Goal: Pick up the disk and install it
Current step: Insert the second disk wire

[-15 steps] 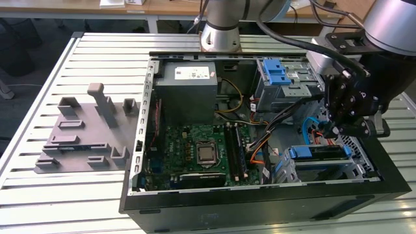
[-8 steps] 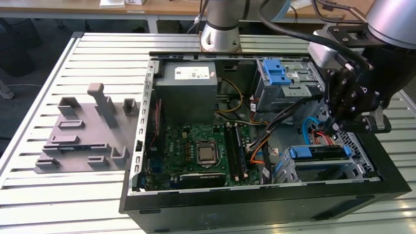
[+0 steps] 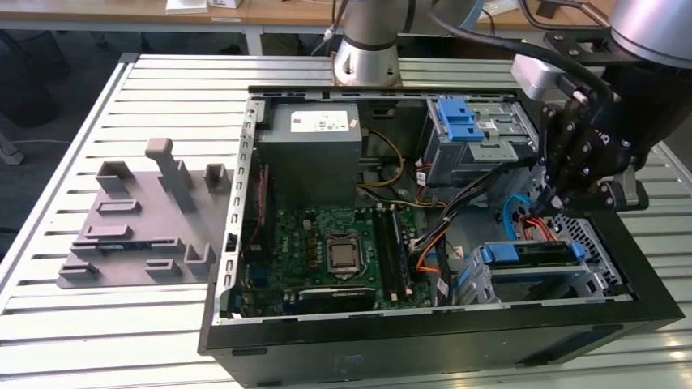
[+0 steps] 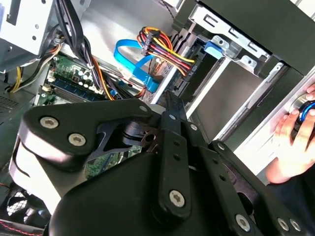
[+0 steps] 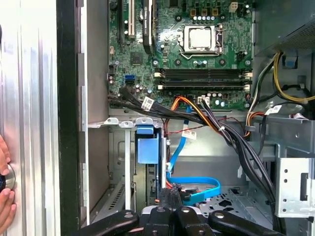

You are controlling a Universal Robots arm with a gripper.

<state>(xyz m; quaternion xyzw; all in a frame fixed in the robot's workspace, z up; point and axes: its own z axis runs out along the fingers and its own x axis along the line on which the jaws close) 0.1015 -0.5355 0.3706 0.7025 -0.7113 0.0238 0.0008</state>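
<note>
One disk (image 3: pixel 530 253) (blue-framed) sits in the case (image 3: pixel 433 340).

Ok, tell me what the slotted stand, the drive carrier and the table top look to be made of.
Slotted stand: matte grey plastic, apparently, with uniform colour and blocky moulded shapes.
Drive carrier: glossy blue plastic, likely, going by its saturated colour.
Table top: bare metal, probably aluminium, with pale ribbed slats and a dull sheen.

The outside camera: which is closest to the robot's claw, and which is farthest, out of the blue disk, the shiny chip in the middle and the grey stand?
Seen from the exterior view, from the gripper:
1. Disk, in its blue carrier, just below it at the case's right end.
2. Chip, on the board mid-case.
3. Grey stand, outside the case on the table, far on the view's left.
</note>
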